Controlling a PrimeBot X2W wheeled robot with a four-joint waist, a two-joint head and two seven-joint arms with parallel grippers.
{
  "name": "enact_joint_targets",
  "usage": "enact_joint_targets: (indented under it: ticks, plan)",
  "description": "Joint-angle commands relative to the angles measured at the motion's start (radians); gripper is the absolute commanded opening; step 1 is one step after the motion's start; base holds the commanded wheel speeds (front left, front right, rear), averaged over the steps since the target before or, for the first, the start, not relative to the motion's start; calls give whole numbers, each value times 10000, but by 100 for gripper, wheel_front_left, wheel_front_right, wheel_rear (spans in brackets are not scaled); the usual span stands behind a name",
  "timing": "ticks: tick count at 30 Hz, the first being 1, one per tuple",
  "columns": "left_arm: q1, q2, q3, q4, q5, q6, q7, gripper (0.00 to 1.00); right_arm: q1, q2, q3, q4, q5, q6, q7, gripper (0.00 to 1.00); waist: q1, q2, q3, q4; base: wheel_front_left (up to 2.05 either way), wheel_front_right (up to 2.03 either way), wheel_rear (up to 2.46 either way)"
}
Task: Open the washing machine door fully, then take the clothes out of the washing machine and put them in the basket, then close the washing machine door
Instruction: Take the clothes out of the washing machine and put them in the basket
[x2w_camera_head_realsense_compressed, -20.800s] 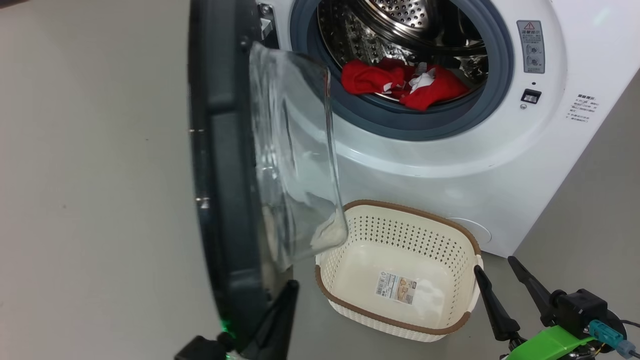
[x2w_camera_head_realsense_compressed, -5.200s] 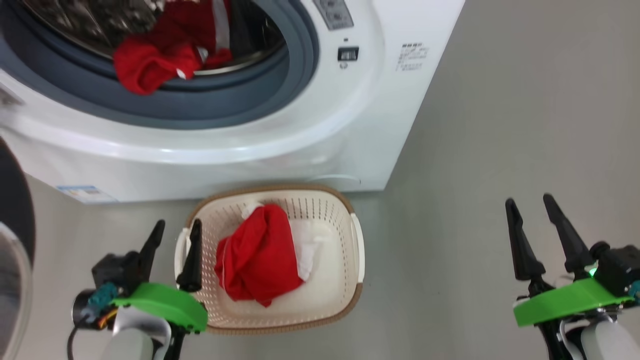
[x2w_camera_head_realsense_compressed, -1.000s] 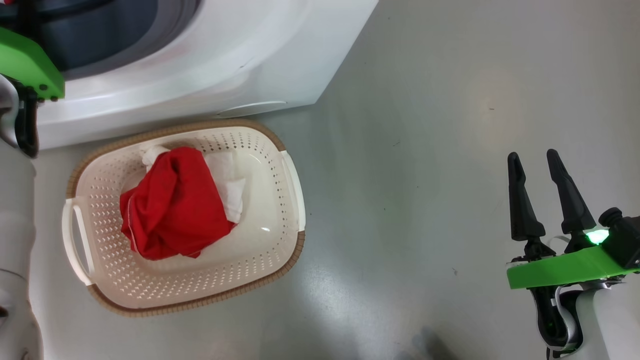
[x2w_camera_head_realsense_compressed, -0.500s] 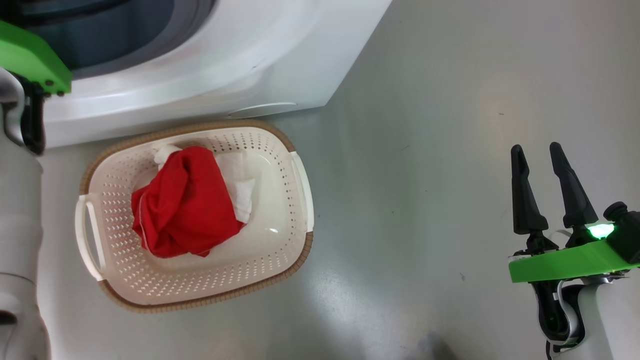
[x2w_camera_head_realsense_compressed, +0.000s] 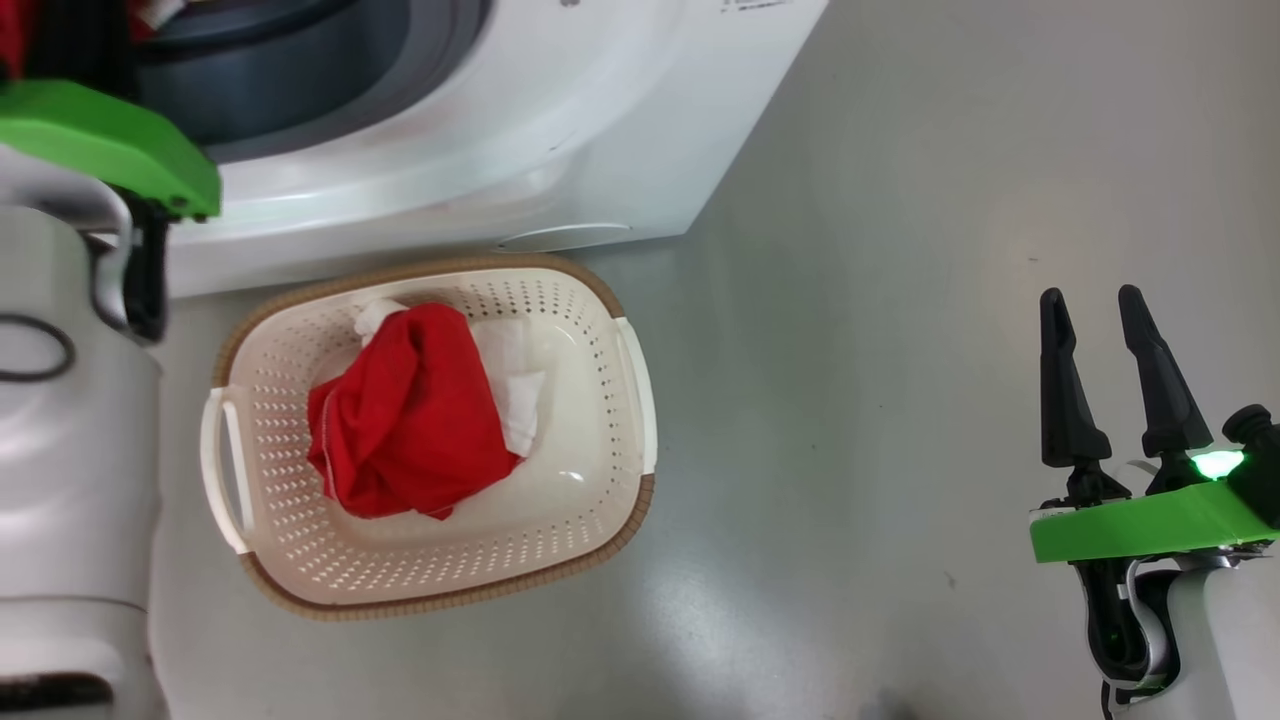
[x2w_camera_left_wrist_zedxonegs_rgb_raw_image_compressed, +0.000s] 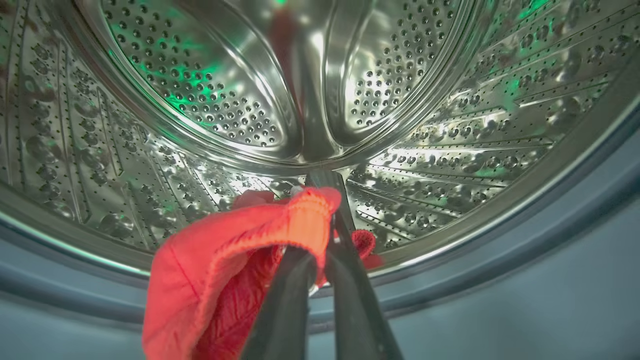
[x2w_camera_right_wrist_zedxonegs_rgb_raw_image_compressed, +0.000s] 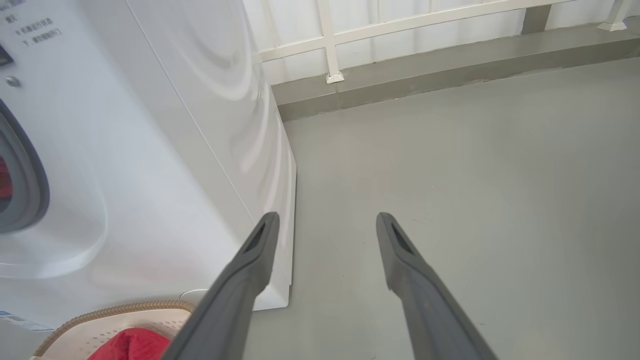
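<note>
Fingers (x2w_camera_left_wrist_zedxonegs_rgb_raw_image_compressed: 285, 305) of the left gripper (x2w_camera_left_wrist_zedxonegs_rgb_raw_image_compressed: 325, 192) were clamped together on a red garment (x2w_camera_left_wrist_zedxonegs_rgb_raw_image_compressed: 220, 285), its hem folded over their tips, low in the steel drum (x2w_camera_left_wrist_zedxonegs_rgb_raw_image_compressed: 200, 80) of the washing machine (x2w_camera_head_realsense_compressed: 500, 130). Seen from the head, the left forearm (x2w_camera_head_realsense_compressed: 70, 420) reached toward 11 o'clock into the opening. At 8 o'clock the basket (x2w_camera_head_realsense_compressed: 637, 400) sat on the floor (x2w_camera_head_realsense_compressed: 900, 350) just before the machine (a second red garment (x2w_camera_head_realsense_compressed: 410, 420) bunched inside). At 4 o'clock the right gripper (x2w_camera_head_realsense_compressed: 1092, 295) hovered with jaws spread, empty, pointing to 12.
</note>
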Motion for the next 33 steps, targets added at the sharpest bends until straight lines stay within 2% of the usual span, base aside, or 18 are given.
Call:
enact_joint_targets:
  ticks: [1, 10, 21, 33]
  plan:
    - [295, 370, 211, -391, -63, -24, -49, 0, 181, -29, 182, -217, -155, 63, -63, 100, 0, -1, -93, 108, 0, 0, 0]
    - [1940, -124, 350, -2675, -224, -63, -49, 0, 428, -123, 99, -207, -210, 63, -63, 100, 0, -1, -541, 511, 0, 0, 0]
    - [4374, -535, 339, -6371, -502, -66, -49, 0, 729, -270, 30, -231, -243, 63, -63, 100, 0, -1, -898, 925, 0, 0, 0]
    - [5743, -887, 417, -9362, -166, -66, -49, 0, 970, -351, 50, -205, -264, 63, -63, 100, 0, -1, -1181, 1208, 0, 0, 0]
